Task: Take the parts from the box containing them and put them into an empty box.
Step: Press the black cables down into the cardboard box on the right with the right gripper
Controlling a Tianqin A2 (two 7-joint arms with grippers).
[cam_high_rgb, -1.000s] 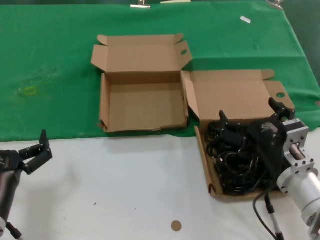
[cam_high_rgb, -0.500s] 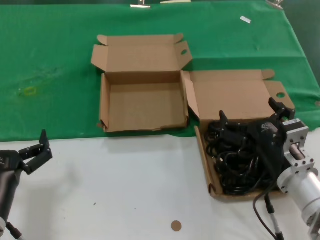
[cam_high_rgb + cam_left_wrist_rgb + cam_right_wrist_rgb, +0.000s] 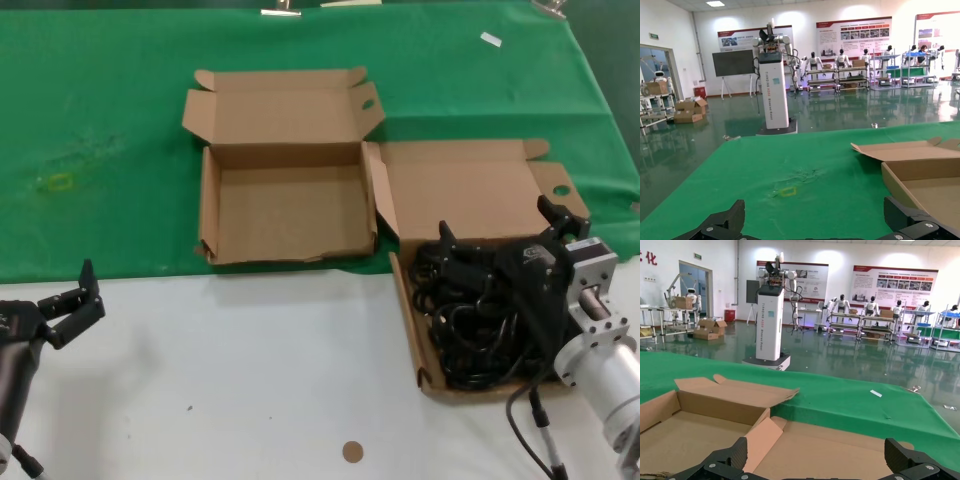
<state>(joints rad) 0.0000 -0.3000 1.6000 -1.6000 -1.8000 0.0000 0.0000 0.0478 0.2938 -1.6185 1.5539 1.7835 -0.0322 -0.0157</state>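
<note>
The black power cords (image 3: 470,330) lie in a tangled heap in the right brown box (image 3: 480,190), whose lid lies open behind them. The empty box (image 3: 285,215) stands to its left on the green cloth, lid open. My right gripper (image 3: 500,225) is open wide just above the cords, at the back of their box. In the right wrist view my right gripper (image 3: 817,457) is empty, facing the bare lid (image 3: 840,450) and the empty box (image 3: 700,425). My left gripper (image 3: 75,300) is open and empty over the white table at the near left; the left wrist view shows it (image 3: 815,220) open.
The green cloth (image 3: 110,120) covers the far half of the table, the white surface (image 3: 260,380) the near half. A small brown disc (image 3: 351,451) lies near the front. A white tag (image 3: 490,39) lies at the far right, a yellow mark (image 3: 60,181) at the left.
</note>
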